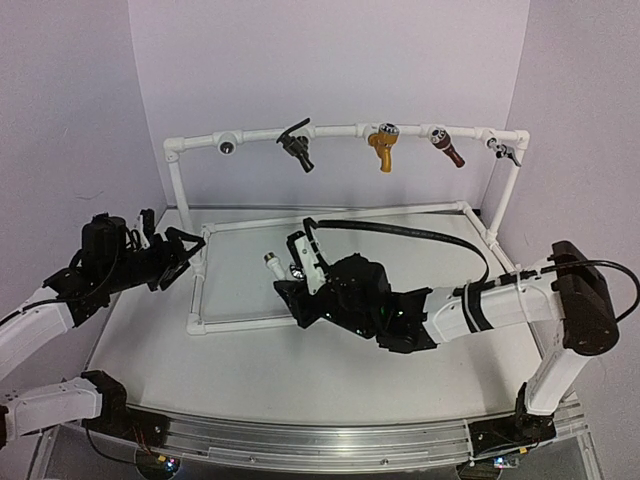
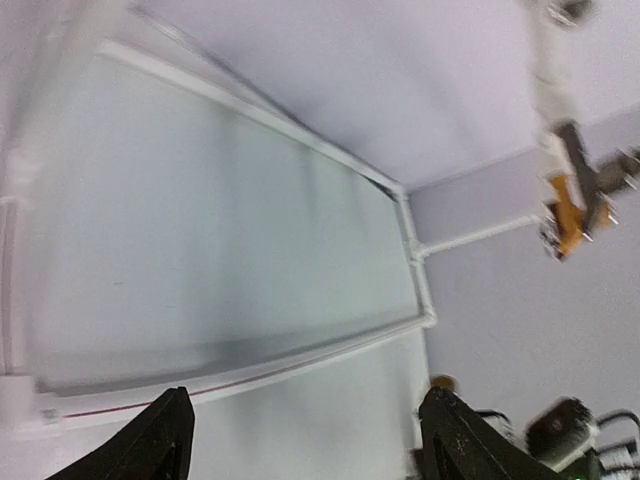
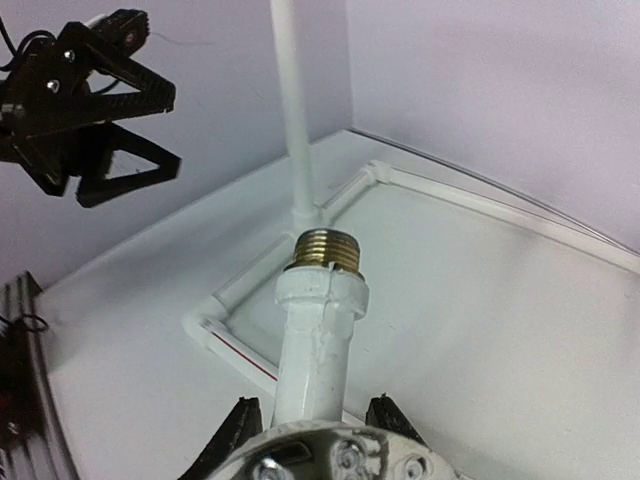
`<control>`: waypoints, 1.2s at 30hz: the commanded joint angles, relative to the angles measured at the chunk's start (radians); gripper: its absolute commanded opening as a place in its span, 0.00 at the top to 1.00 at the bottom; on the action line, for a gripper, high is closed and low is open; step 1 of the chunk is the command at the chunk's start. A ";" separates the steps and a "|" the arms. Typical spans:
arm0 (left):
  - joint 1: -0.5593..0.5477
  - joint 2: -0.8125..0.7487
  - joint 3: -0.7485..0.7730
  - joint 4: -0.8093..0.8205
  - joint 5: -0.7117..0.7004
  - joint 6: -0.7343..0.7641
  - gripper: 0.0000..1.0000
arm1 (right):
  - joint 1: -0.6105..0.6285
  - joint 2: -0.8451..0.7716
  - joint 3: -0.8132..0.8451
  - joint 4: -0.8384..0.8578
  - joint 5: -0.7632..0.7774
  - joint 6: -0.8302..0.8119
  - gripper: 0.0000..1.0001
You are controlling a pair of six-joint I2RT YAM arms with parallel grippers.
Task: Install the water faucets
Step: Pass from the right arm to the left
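The black faucet [image 1: 296, 145] with a thin lever hangs on the top bar of the white pipe frame [image 1: 340, 132]. My right gripper [image 1: 297, 270] is shut on the white faucet [image 1: 275, 264] and holds it above the table inside the frame's base. In the right wrist view the white faucet [image 3: 315, 340] sticks out between my fingers [image 3: 240, 430], with its brass threaded end [image 3: 328, 250] pointing away. My left gripper [image 1: 185, 255] is open and empty at the frame's left side. It is also open in the left wrist view [image 2: 310, 440].
A round open fitting [image 1: 228, 146] sits on the top bar left of the black faucet. A gold-yellow tap [image 1: 384, 147], a brown tap [image 1: 447, 148] and a small grey one [image 1: 505, 150] hang further right. The frame's base pipes [image 1: 250, 322] lie on the table.
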 commanded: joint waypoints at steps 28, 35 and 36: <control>0.211 0.878 0.215 -0.117 -0.116 0.270 0.50 | 0.045 0.137 0.568 -0.649 0.367 -0.564 1.00; 0.164 0.897 0.173 -0.051 -0.104 0.254 0.80 | 0.061 0.319 0.843 -0.701 0.526 -0.696 1.00; 0.163 0.887 0.162 -0.046 -0.079 0.253 0.82 | 0.061 0.325 0.858 -0.717 0.501 -0.683 1.00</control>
